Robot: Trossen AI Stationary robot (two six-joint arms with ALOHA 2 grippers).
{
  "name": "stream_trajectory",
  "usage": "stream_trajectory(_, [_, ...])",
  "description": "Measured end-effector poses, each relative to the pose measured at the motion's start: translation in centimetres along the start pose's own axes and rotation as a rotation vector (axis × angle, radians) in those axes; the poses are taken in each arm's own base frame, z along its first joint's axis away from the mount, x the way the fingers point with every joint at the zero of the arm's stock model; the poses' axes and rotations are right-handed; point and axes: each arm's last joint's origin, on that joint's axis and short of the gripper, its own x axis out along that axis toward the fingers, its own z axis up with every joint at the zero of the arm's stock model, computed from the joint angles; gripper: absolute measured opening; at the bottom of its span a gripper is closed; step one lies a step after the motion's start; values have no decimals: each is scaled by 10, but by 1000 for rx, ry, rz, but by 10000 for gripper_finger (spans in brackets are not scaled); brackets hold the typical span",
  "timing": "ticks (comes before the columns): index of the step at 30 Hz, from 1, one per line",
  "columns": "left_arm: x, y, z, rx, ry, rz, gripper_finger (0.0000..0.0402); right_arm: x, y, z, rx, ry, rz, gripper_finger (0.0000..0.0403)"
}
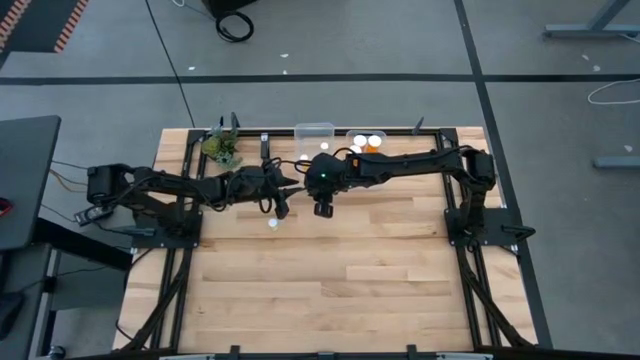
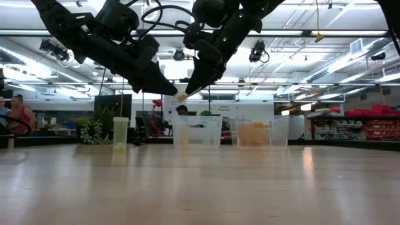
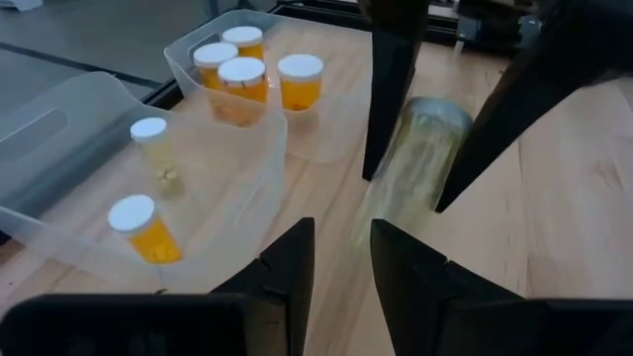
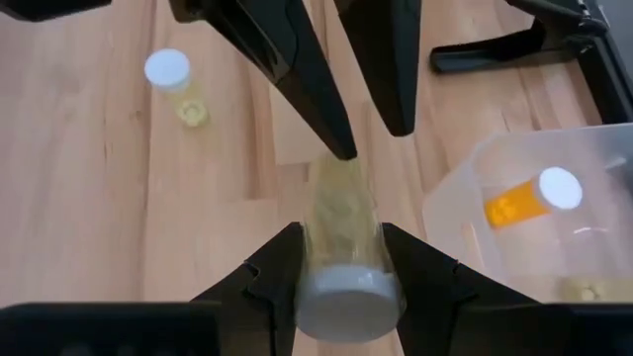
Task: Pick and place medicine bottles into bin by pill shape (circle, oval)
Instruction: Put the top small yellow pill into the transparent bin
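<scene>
Between the right tool's (image 4: 341, 272) clamped fingers sits a medicine bottle (image 4: 346, 247), above the table.

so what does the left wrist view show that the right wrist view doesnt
Only the left wrist view: the far bin with four bottles, and the near bin's second bottle. Only the right wrist view: a lone bottle standing on the table. Both: the pale bottle held by the right gripper, and the near bin.

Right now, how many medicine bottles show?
8 bottles: four in one bin, two in the neighbouring bin, one in the right gripper, one standing on the table. Others may be hidden.
</scene>
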Motion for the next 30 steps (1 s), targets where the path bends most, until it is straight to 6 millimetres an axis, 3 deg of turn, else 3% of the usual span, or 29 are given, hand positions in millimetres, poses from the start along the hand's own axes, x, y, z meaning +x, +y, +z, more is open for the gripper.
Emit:
stream_trajectory(17, [0,0,-1,17,8,-4,109,-4,0,3,0,-27,5,138])
stream_trajectory(30, [-18,4,6,72,33,1,110,-4,-22,1,35,-26,-16,138])
